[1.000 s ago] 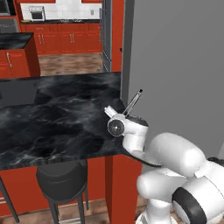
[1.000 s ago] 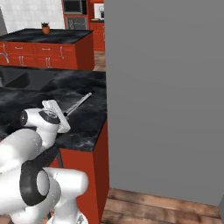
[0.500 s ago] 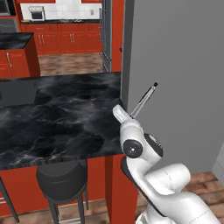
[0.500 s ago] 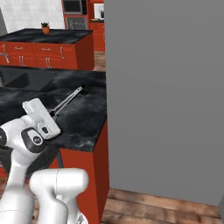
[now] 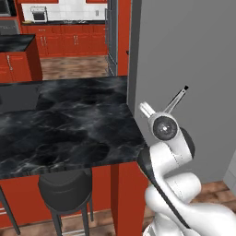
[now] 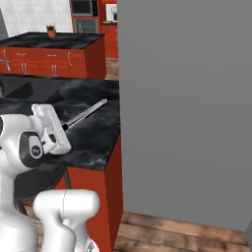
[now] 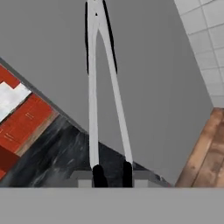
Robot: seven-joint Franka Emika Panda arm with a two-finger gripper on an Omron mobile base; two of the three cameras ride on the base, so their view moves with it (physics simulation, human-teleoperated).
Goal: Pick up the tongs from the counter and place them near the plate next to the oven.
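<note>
I see the hand [image 7: 110, 171] clamped on the tongs [image 7: 101, 83]: in the hand view its light grey fingers hold the dark open ends of the two slim arms, which run away from the camera and meet at the far tip. In the left base view the tongs [image 5: 176, 99] stick up and to the right from the hand [image 5: 162, 112], off the desk [image 5: 64, 124] and in the air, with the tall grey panel [image 5: 193, 55] behind them. From the right base view the tongs [image 6: 84, 113] slant out of the hand [image 6: 62, 127] over the black stone desk [image 6: 93, 133], near its corner beside the grey panel [image 6: 187, 98]. A black stool [image 5: 64, 191] stands under the desk's near edge. Red cabinets [image 5: 69, 44] line the far side of the kitchen.
</note>
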